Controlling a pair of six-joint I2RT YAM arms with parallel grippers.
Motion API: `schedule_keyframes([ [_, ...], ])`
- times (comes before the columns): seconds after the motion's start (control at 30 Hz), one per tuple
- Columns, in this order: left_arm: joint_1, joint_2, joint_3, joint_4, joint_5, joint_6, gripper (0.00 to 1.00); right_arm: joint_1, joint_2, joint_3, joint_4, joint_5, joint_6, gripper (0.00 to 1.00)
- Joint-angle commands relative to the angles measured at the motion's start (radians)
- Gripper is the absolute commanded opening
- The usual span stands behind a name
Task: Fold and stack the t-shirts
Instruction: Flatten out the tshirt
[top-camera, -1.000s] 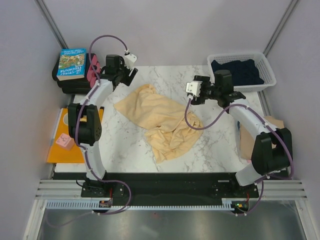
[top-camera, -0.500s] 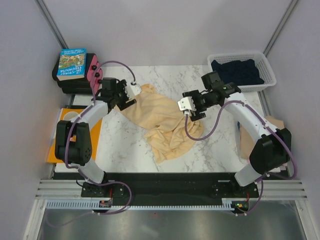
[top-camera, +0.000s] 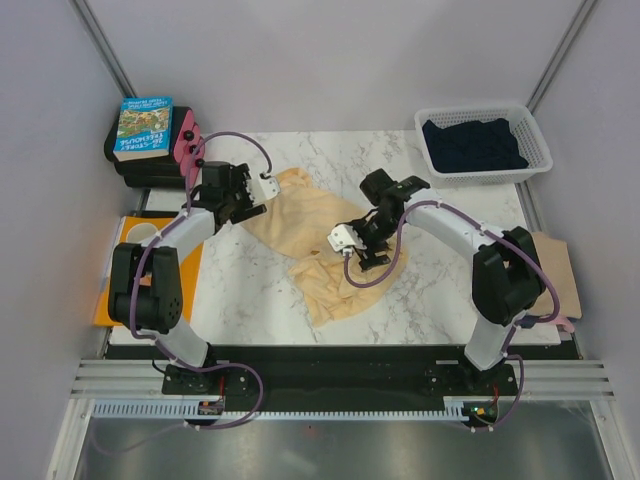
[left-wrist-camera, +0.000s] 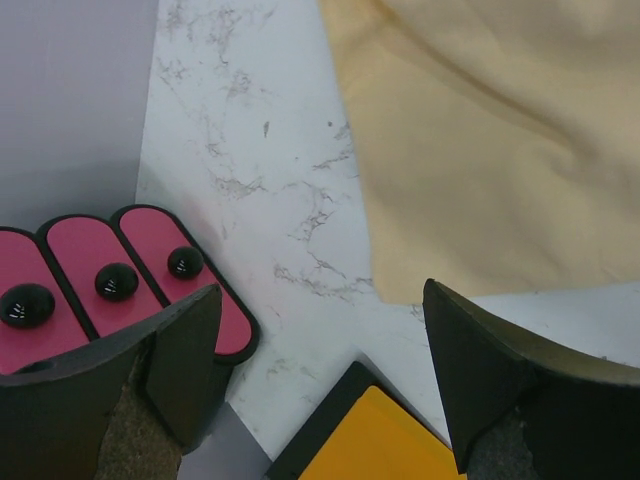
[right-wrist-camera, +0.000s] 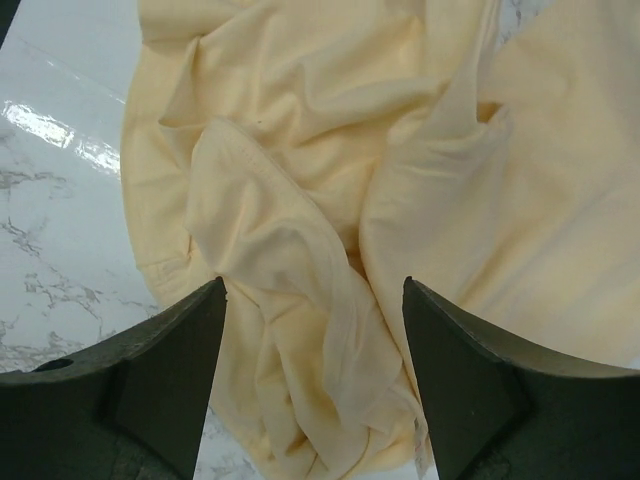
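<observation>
Pale yellow t-shirt (top-camera: 315, 235) lies crumpled mid-bench, unfolded; a navy t-shirt (top-camera: 472, 145) sits bunched in the white basket (top-camera: 540, 160) at the far right, and a tan t-shirt (top-camera: 552, 265) lies at the bench's right edge. By my judgement some shirts are already folded and stacked there, so only part of the job remains. The left fingers (left-wrist-camera: 185, 360) stand wide apart, holding nothing, above bare bench (left-wrist-camera: 270, 200) just beside the yellow cloth's far-left edge; the right fingers (right-wrist-camera: 170, 370) gape empty over its rumpled middle. A blue book (top-camera: 143, 128) at far left carries cover lettering too small to read; the shirts show no labels.
</observation>
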Motion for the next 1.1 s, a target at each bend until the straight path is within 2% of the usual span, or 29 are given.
schedule_keyframes([
  [0.0,0.009,0.012,0.058,0.059,-0.055,0.008,0.89,0.021,0.026,-0.007,0.032,-0.041,0.013,0.76],
  [0.13,0.009,0.018,0.069,0.059,-0.057,-0.032,0.89,0.020,0.052,-0.022,0.129,0.020,0.104,0.65],
  [0.37,0.010,0.047,0.070,0.057,-0.045,-0.043,0.89,0.012,0.066,-0.076,0.257,0.132,0.170,0.64],
  [0.43,0.009,0.056,0.087,0.059,-0.039,-0.044,0.89,0.009,0.071,-0.067,0.290,0.157,0.185,0.38],
  [0.47,0.009,0.062,0.093,0.059,-0.040,-0.046,0.89,0.008,0.074,-0.059,0.312,0.181,0.190,0.17],
  [0.5,0.009,0.070,0.099,0.057,-0.039,-0.053,0.89,0.003,0.075,-0.049,0.323,0.199,0.214,0.00],
  [0.67,0.009,0.097,0.136,0.059,-0.031,-0.079,0.89,-0.029,0.037,0.027,0.416,0.304,0.215,0.00],
  [0.83,0.007,0.123,0.151,0.059,-0.016,-0.090,0.89,-0.136,0.001,0.033,0.553,0.407,0.059,0.00],
  [1.03,0.003,0.165,0.220,0.055,-0.028,-0.121,0.89,-0.242,0.090,0.042,0.818,0.436,-0.032,0.00],
  [1.07,0.001,0.173,0.227,0.055,-0.028,-0.121,0.89,-0.255,0.104,0.037,0.909,0.439,-0.057,0.00],
])
